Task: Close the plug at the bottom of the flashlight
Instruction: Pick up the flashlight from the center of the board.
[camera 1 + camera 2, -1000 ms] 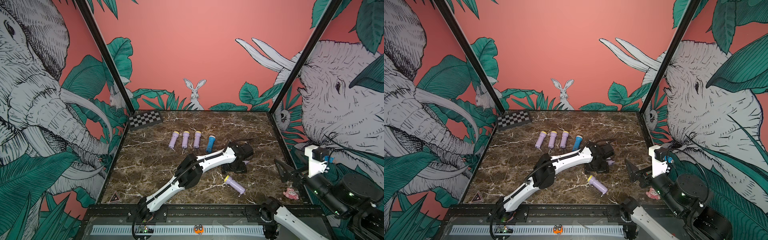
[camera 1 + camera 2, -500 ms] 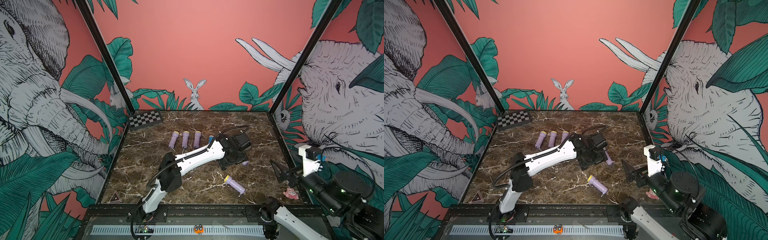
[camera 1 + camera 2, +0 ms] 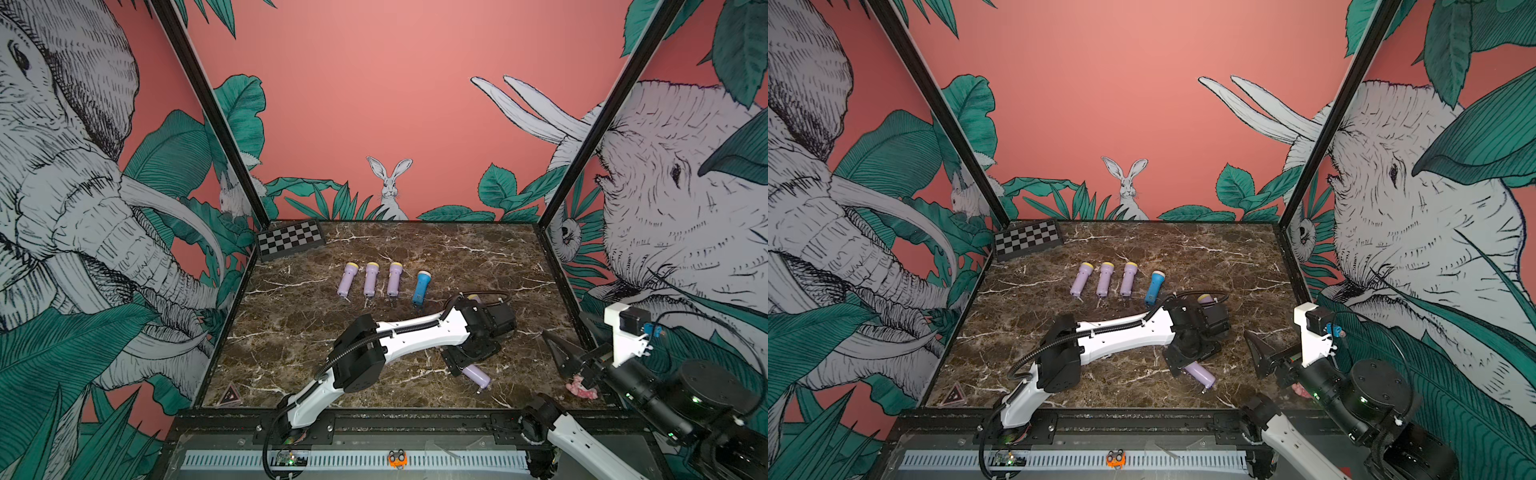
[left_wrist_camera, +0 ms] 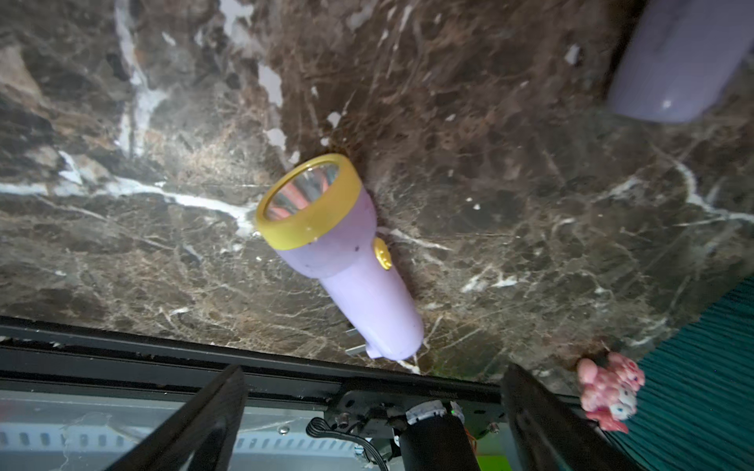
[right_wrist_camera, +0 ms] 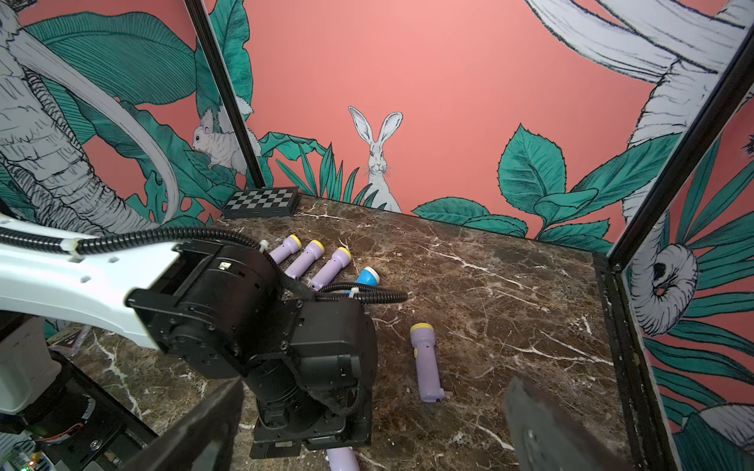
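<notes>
Left end effector wide open, empty; should drop straight onto lilac flashlight beneath it, leaving protruding plug clear.

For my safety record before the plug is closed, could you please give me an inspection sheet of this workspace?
Surface: marble table.
Job's things: row of four flashlights; lone flashlight; nearest flashlight, prongs sticking out.
Clutter: checkerboard; pink toy.
Grippers: left gripper open over nearest flashlight; right gripper open, empty.
Cables: black hose on left arm.
Surroundings: jungle mural walls.
</notes>
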`<state>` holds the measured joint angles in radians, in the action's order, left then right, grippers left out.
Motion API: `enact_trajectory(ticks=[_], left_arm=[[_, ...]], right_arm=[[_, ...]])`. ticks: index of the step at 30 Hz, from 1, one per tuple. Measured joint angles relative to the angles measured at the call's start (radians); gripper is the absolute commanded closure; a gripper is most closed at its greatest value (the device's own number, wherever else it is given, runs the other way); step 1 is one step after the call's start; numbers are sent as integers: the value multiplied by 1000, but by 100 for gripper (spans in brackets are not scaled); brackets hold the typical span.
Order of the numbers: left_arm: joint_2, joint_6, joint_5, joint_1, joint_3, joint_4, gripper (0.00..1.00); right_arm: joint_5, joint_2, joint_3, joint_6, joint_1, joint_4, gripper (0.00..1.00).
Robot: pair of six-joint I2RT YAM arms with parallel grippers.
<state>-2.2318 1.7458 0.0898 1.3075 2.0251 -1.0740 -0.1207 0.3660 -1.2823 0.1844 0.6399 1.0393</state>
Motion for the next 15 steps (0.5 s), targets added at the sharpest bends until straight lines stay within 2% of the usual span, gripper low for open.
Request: enact_trajectory(ticks=[4,10,15], left_arm=[[-10,38,6,22,-16,12,1],[-78,64,21,39,-1,34,10],[-147,66,25,37,3,62,13]], right_arm=[[16,-18,1,6,0,16,1],[40,-37,3,16,0,28,1],[54,-38,10,22,0,29,1]])
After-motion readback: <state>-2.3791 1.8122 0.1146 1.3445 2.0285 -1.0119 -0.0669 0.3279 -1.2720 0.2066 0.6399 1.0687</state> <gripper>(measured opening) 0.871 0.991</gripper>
